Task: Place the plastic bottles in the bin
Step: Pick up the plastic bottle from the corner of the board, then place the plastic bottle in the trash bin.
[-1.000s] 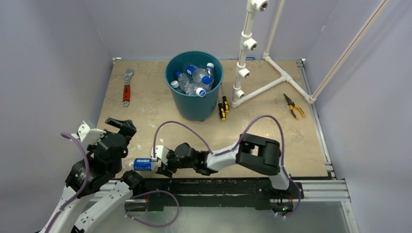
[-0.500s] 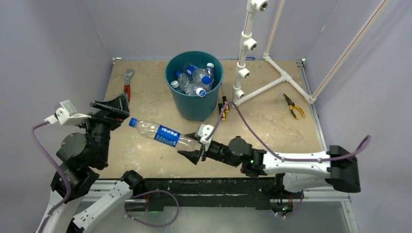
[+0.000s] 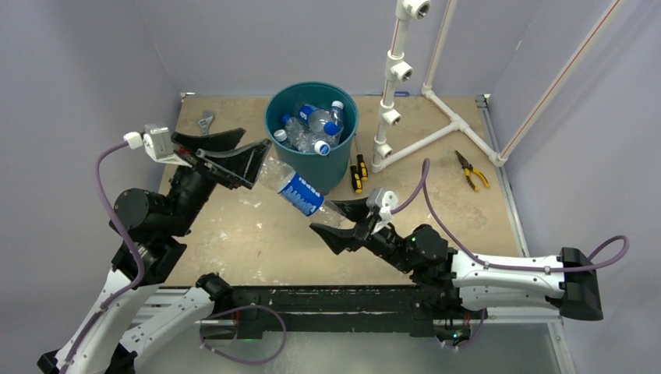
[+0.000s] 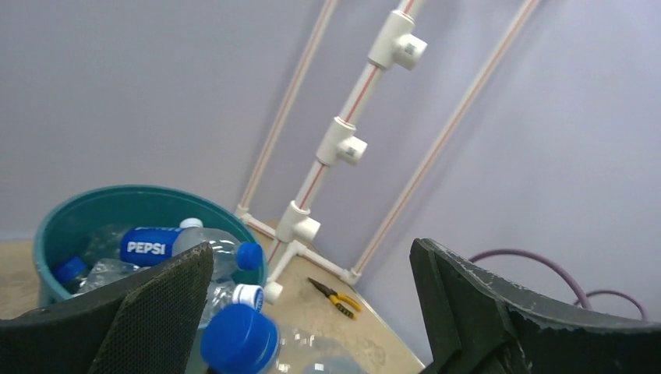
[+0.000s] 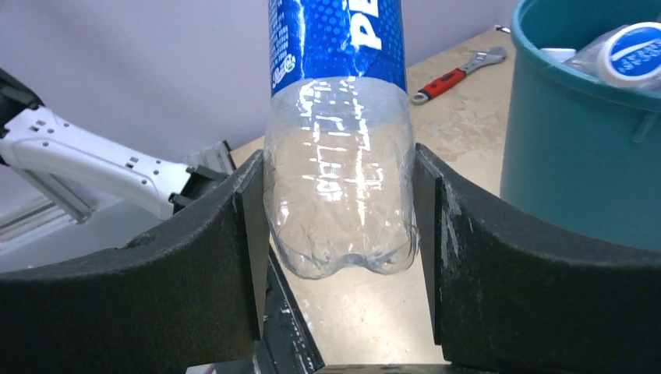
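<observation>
- Clear plastic blurs the loose bottles (image 3: 312,125) heaped inside the teal bin (image 3: 335,167). From above you can pick out blue caps, a white cap and a blue label, but no firm count.
- Your overhead view hides the cap end of the held Pepsi bottle (image 3: 300,192) behind the left gripper (image 4: 312,253). The same gripper covers most of the red-handled wrench (image 3: 205,119), leaving only its head showing.
- On the left wrist camera the bottom edge cuts the held bottle off, so you see only its blue cap (image 4: 239,340) and a little of the shoulder.
- On the right wrist camera the bottle's upper half runs off the top edge, and the bin is cropped at the right.
- The right gripper (image 5: 337,167) has its jaws partway closed, pinching the bottle's clear base with one pad pressed on each side.
- The bottle is off the worktop (image 3: 468,226) and tilted, with its base low toward the right arm and its neck rising up and left. It is beside the bin and outside it.
- The left gripper's jaws are spread wide and hold nothing. The cap sits between them, close beside one jaw and well apart from the other; you cannot tell whether it touches the near one.
- Yellow-and-black screwdrivers (image 3: 358,171) lie just right of the bin, near the white pipe frame (image 3: 390,117).
</observation>
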### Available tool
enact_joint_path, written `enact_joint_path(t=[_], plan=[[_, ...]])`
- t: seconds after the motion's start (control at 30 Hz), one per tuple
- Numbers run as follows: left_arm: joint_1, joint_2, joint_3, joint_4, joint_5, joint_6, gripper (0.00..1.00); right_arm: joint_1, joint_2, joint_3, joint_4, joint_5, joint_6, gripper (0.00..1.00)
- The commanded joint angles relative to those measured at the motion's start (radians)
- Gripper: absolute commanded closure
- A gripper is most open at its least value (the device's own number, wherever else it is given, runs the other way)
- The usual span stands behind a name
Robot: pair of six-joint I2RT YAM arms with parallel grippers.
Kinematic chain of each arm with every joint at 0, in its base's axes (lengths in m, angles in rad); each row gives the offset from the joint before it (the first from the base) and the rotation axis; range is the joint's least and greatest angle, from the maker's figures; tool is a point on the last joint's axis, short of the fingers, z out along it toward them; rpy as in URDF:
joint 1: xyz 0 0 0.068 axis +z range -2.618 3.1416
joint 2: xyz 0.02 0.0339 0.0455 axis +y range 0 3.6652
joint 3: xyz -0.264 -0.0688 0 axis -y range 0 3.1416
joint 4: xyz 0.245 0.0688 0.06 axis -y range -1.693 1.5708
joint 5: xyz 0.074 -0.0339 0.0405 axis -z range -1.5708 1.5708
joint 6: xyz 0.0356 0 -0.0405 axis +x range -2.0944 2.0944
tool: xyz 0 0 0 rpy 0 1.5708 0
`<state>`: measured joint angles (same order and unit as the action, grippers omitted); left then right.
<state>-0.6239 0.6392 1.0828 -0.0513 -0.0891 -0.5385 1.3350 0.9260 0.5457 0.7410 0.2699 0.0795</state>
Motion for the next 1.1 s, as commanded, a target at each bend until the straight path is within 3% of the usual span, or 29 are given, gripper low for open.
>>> enact_joint_path(t=[0.0, 0.17, 0.43, 0.63, 0.87, 1.07], plan=[[0.0, -0.011, -0.006, 0.076, 0.163, -0.023, 0.04, 0.003, -0.033, -0.002, 0.145, 0.102, -0.009, 0.7], [0.0, 0.002, -0.034, 0.08, 0.257, -0.064, 0.08, 0.003, -0.048, -0.016, 0.214, 0.136, -0.035, 0.7], [0.0, 0.1, -0.09, 0.237, 0.512, -0.191, 0.2, 0.004, -0.05, -0.012, 0.248, 0.134, -0.075, 0.7], [0.0, 0.152, -0.12, 0.29, 0.552, -0.254, 0.23, 0.003, -0.039, -0.002, 0.265, 0.099, -0.109, 0.71], [0.0, 0.149, -0.125, 0.333, 0.562, -0.243, 0.55, 0.003, -0.009, 0.036, 0.185, -0.015, -0.089, 0.68], [0.0, 0.153, -0.085, 0.277, 0.573, -0.18, 0.76, 0.003, -0.001, 0.149, -0.057, -0.123, -0.031, 0.43]])
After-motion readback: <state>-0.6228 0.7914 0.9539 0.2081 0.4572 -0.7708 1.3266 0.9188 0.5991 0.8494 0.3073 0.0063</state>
